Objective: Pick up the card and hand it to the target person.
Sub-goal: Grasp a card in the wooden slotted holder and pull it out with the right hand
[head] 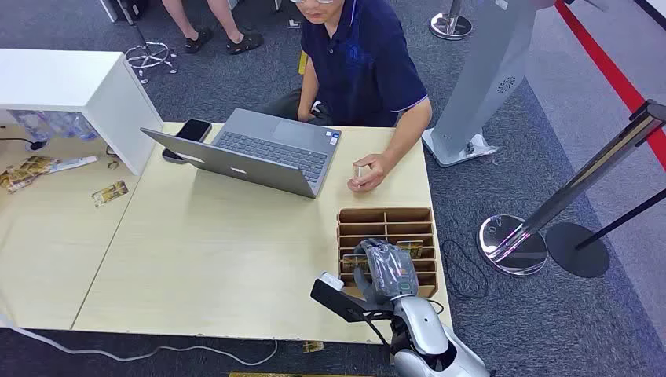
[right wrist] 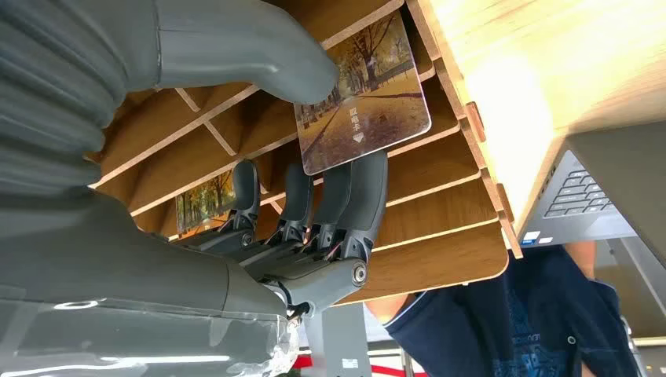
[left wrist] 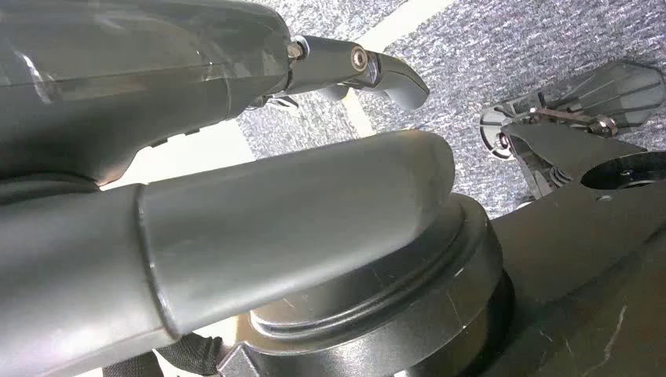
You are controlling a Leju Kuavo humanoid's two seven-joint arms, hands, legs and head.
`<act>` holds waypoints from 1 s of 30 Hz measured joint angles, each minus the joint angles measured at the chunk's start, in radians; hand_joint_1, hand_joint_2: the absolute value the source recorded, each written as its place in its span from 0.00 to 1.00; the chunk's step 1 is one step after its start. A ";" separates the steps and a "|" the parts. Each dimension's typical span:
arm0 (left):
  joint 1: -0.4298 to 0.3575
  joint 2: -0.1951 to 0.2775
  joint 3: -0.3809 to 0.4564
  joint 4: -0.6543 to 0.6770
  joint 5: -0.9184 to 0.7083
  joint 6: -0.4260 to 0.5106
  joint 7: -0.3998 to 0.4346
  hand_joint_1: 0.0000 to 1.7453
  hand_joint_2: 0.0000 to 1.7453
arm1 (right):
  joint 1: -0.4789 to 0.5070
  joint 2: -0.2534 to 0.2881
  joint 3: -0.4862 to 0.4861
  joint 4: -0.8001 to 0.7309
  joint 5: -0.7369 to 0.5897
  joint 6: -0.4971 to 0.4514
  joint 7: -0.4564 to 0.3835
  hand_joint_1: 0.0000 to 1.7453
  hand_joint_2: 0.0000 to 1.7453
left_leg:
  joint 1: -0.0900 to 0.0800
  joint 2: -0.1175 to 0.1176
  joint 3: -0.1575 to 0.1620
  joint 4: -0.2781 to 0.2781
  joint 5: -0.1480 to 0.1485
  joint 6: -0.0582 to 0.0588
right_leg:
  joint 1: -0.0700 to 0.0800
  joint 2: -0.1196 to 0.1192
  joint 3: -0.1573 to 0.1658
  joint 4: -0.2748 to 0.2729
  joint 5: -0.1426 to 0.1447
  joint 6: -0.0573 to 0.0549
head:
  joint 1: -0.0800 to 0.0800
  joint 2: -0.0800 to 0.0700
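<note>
The card [right wrist: 365,94], printed with an autumn tree avenue, is pinched by my right hand [right wrist: 314,157], thumb [right wrist: 259,47] on its face and dark fingers [right wrist: 353,196] behind it. It stands just over a slot of the wooden card holder [head: 385,216] at the table's near right, where my right hand [head: 386,267] hovers. The target person [head: 361,63], in a navy shirt, sits at the far side of the table with one hand [head: 367,171] resting on it. My left hand [left wrist: 275,212] hangs by my body, holding nothing, its fingers [left wrist: 377,71] stretched out.
An open grey laptop [head: 259,153] lies between me and the person, with a phone [head: 193,129] beside it. A second card [right wrist: 206,200] sits in another slot. A white cabinet [head: 71,82] stands at the far left. Stanchion bases [head: 514,239] stand on the carpet to the right.
</note>
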 joint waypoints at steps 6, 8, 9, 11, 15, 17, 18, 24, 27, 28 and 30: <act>0.000 0.000 0.000 0.000 0.000 0.000 0.000 0.00 0.00 | -0.005 0.001 0.001 0.007 -0.003 0.002 0.001 0.65 1.00 | 0.000 0.000 0.000 0.000 0.000 0.000 | 0.000 0.000 0.000 0.000 0.000 0.000 | 0.000 0.000; 0.000 0.000 -0.001 0.000 0.000 0.000 0.000 0.00 0.00 | -0.007 0.001 0.001 0.010 -0.004 0.003 0.002 0.69 1.00 | 0.000 0.000 0.000 0.000 0.000 0.000 | 0.000 0.000 0.001 0.000 0.000 0.000 | 0.000 0.000; 0.000 0.000 -0.001 0.000 0.000 0.000 0.000 0.00 0.00 | -0.008 0.001 0.001 0.011 -0.004 0.003 0.002 0.70 1.00 | 0.000 0.000 0.000 0.000 0.000 0.000 | 0.000 0.000 0.001 0.000 0.000 0.000 | 0.000 0.000; 0.000 0.000 -0.001 0.000 0.000 0.000 0.000 0.00 0.00 | -0.009 0.002 0.001 0.013 -0.005 0.004 0.002 0.71 1.00 | 0.000 0.000 0.000 0.000 0.000 0.000 | 0.000 0.000 0.001 0.000 0.000 0.000 | 0.000 0.000; 0.000 0.000 -0.001 0.000 0.000 0.000 0.000 0.00 0.00 | -0.010 0.003 0.003 0.014 -0.010 0.004 0.002 0.72 1.00 | 0.000 0.000 0.000 0.000 0.000 0.000 | 0.000 0.000 0.001 0.000 0.000 0.000 | 0.000 0.000; 0.000 0.000 -0.001 0.000 0.000 0.000 0.000 0.00 0.00 | -0.010 0.003 0.005 0.014 -0.011 0.005 0.003 0.72 1.00 | 0.000 0.000 0.000 0.000 0.000 0.000 | 0.000 0.000 0.001 0.000 0.000 0.000 | 0.000 0.000; 0.000 0.000 0.000 0.000 0.000 -0.001 0.000 0.00 0.00 | -0.010 0.003 0.005 0.014 -0.011 0.005 0.003 0.73 1.00 | 0.000 0.000 0.000 0.000 0.000 0.000 | 0.000 0.000 0.001 0.000 0.000 0.000 | 0.000 0.000; 0.000 0.000 -0.001 0.000 0.000 -0.002 0.000 0.00 0.00 | -0.011 0.003 0.010 0.015 -0.013 0.012 0.003 0.76 1.00 | 0.000 0.000 0.001 0.000 0.000 0.000 | 0.000 0.000 0.001 0.000 0.000 0.000 | 0.000 0.000; 0.000 0.000 0.000 0.000 0.000 -0.002 0.000 0.00 0.00 | -0.011 0.003 0.012 0.015 -0.016 0.015 0.003 0.78 1.00 | 0.000 0.000 0.001 0.000 0.000 0.000 | 0.000 0.000 0.001 0.000 0.000 0.000 | 0.000 0.000; 0.000 0.000 0.000 0.000 0.000 -0.002 0.000 0.00 0.00 | -0.011 0.003 0.012 0.015 -0.019 0.015 0.003 0.78 1.00 | 0.000 0.000 0.001 0.000 0.000 0.000 | 0.000 0.000 0.001 0.000 0.000 0.000 | 0.000 0.000; 0.000 0.000 0.000 0.000 0.000 -0.002 0.000 0.00 0.00 | -0.011 0.003 0.013 0.015 -0.023 0.015 0.002 0.79 1.00 | 0.000 0.000 0.001 0.000 0.000 0.000 | 0.000 0.000 0.001 0.000 0.000 0.000 | 0.000 0.000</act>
